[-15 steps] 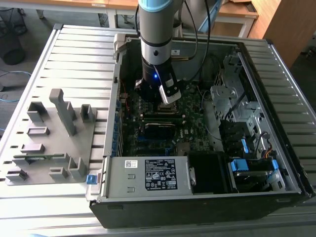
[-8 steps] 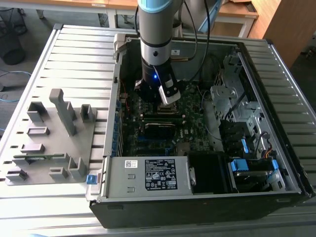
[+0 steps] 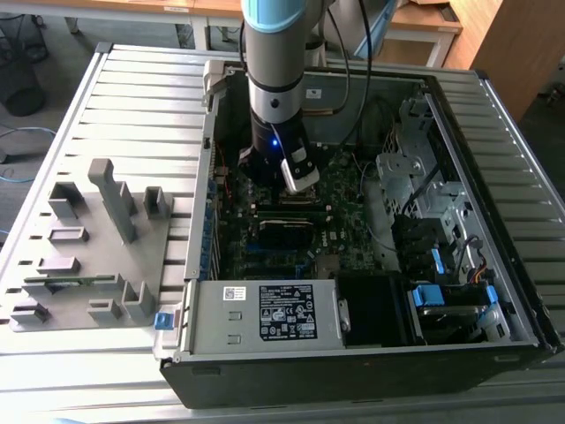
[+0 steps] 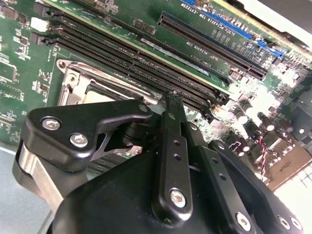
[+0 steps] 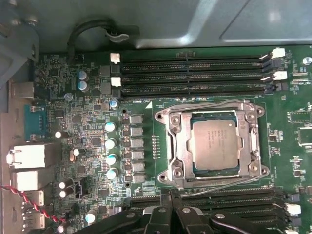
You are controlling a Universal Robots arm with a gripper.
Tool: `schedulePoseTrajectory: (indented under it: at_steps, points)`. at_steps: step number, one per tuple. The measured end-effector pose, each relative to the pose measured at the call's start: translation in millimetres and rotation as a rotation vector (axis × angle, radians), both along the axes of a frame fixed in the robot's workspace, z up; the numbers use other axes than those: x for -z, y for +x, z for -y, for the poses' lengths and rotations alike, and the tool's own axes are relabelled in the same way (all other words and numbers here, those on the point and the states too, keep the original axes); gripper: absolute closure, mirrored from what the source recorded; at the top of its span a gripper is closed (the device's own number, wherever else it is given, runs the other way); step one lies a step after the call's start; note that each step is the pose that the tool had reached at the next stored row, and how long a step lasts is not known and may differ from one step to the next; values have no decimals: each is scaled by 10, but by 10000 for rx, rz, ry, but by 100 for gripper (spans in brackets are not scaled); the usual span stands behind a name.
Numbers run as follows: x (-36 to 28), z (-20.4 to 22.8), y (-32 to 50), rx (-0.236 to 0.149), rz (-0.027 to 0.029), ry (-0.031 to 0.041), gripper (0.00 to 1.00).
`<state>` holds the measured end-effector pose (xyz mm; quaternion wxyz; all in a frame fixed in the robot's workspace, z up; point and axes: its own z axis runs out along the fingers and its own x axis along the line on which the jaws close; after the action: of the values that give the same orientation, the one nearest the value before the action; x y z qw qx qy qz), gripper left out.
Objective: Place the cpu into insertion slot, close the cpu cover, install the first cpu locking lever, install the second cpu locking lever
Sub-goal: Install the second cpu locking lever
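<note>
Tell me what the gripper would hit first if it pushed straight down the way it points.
Probably the long black memory slots beside the cpu cover; the gripper points there, though depth is unclear.

pincer [image 4: 171, 100]: black, fills the near half of the view; fingers pressed together into one narrow tip, nothing seen between them
pincer tip: just over the edge of the long black slots, contact unclear
motherboard [image 4: 19, 73]: green, tilted across the view, dense with small parts
memory slots [image 4: 122, 53]: long, black, parallel, empty, running diagonally
card slot [image 4: 209, 46]: black, blue strip just beyond it
insertion slot [image 4: 78, 85]: silver metal surround, mostly hidden behind the pincer body
capacitors [image 4: 243, 114]: silver cans beside the pincer
wires [image 4: 261, 151]: red and black, twisted
</note>
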<state>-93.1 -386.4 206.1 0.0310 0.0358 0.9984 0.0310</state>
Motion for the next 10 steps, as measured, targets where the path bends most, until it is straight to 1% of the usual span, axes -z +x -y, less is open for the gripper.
schedulePoseTrajectory:
  at_steps: [2, 4, 7, 10]
  points:
    - [5, -16, -3, 0, -1, 16, 90]
    - [10, -31, -5, 0, 2, 49, 90]
    - [21, -38, -9, -1, 2, 76, 90]
    - [40, -41, -21, 0, 2, 84, 90]
